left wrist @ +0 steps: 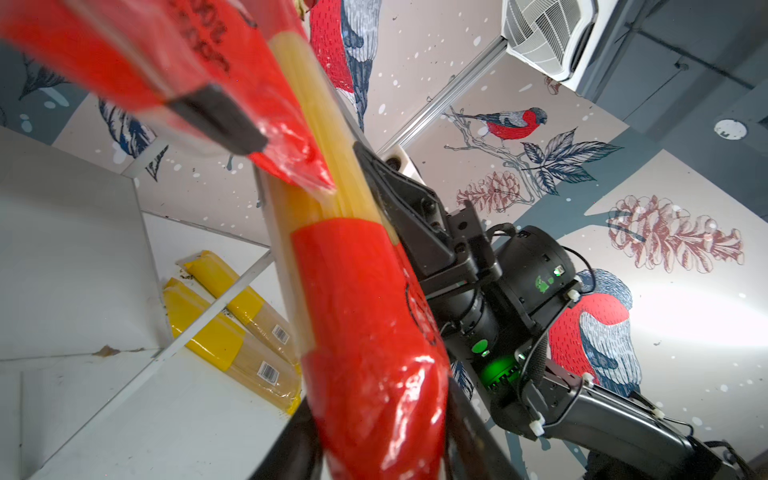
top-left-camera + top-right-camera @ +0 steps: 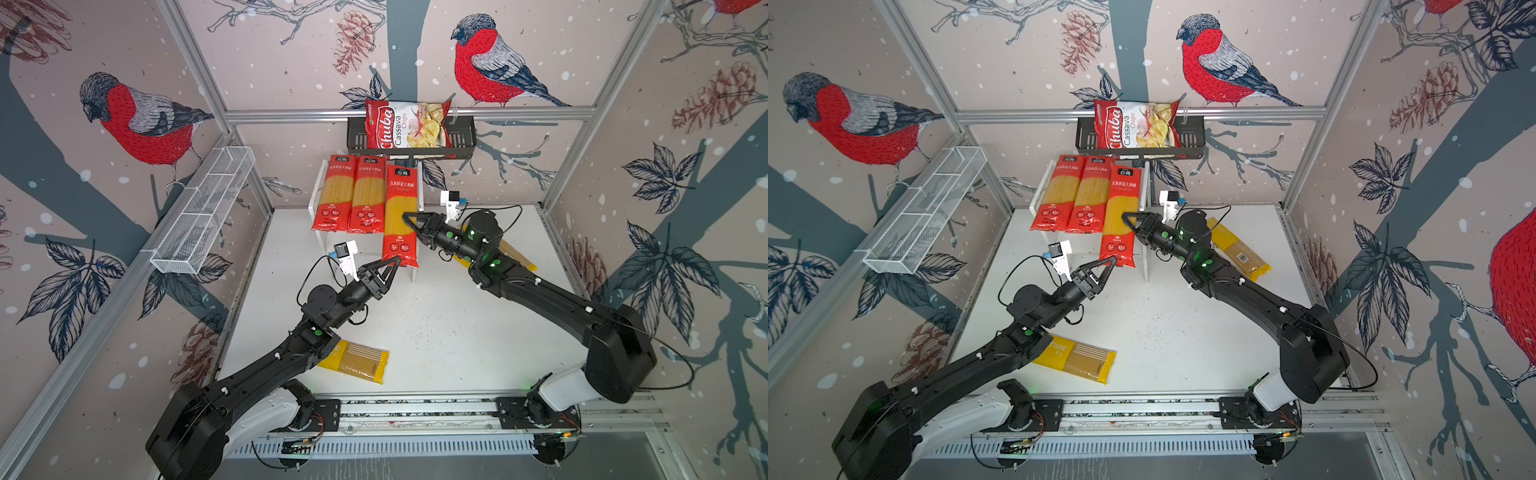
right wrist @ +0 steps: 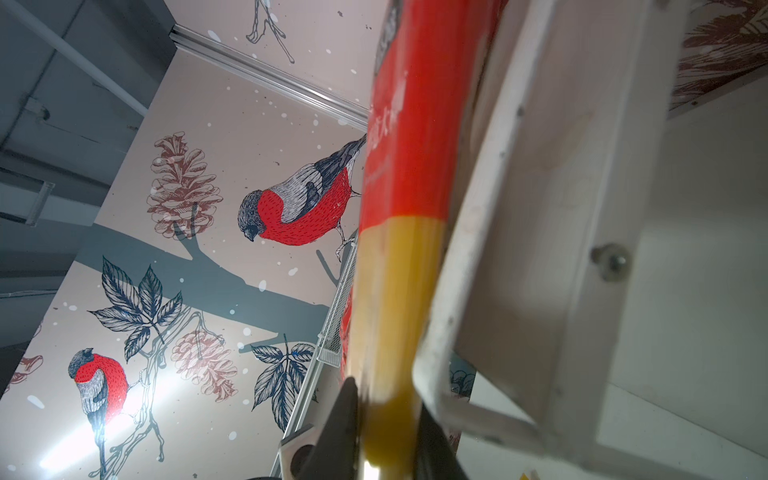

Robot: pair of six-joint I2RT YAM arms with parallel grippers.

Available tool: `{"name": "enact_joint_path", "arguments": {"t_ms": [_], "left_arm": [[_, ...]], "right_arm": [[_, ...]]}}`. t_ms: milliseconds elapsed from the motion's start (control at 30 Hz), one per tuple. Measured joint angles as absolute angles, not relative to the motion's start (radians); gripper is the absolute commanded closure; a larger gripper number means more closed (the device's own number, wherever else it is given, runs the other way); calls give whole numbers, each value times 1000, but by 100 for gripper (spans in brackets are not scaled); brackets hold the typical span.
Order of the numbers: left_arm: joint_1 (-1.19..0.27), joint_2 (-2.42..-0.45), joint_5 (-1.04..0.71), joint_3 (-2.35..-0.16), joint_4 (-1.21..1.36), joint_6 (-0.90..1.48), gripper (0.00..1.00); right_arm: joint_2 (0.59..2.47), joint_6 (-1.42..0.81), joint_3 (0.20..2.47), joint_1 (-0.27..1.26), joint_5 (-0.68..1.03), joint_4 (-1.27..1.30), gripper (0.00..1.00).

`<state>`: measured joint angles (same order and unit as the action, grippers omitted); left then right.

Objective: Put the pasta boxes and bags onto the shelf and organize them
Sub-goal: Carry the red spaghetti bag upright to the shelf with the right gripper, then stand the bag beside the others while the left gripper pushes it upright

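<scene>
Two red-ended pasta packets [image 2: 334, 193] [image 2: 368, 193] lie side by side on the white shelf [image 2: 318, 183]. A third red-ended packet [image 2: 401, 216] [image 2: 1119, 216] sticks out over the shelf's front edge. My left gripper [image 2: 395, 262] [image 1: 380, 432] is closing on its near red end. My right gripper [image 2: 409, 218] [image 3: 386, 411] is shut on its clear middle, beside the shelf's frame [image 3: 469, 257]. One yellow packet [image 2: 357, 361] lies on the table under my left arm. Two more yellow packets [image 1: 232, 328] [image 1: 245, 295] lie by the right arm, partly hidden in both top views.
A Cassava Chips bag [image 2: 409, 124] stands in the black wall basket [image 2: 463, 141] just above the shelf. A white wire mesh tray [image 2: 203, 212] hangs on the left wall. The shelf's front leg [image 2: 414, 274] stands close to my left gripper.
</scene>
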<state>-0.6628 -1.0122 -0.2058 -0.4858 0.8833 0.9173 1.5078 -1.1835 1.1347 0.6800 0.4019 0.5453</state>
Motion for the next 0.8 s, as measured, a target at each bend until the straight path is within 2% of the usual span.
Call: {"name": "enact_joint_path", "arguments": {"t_ms": [400,567,800], "left_arm": [[-670,-1042,-194,-514,938,933,66],[-670,-1076,-189,-570,929,915,66],[-661,-1126,-187,-623,915,889,63]], "right_arm": [[1444,-1168,1074,680,403,543,48],[1405,-1149,1046,680,406,540,46],[1334,-1139,978,686,429,516,47]]}}
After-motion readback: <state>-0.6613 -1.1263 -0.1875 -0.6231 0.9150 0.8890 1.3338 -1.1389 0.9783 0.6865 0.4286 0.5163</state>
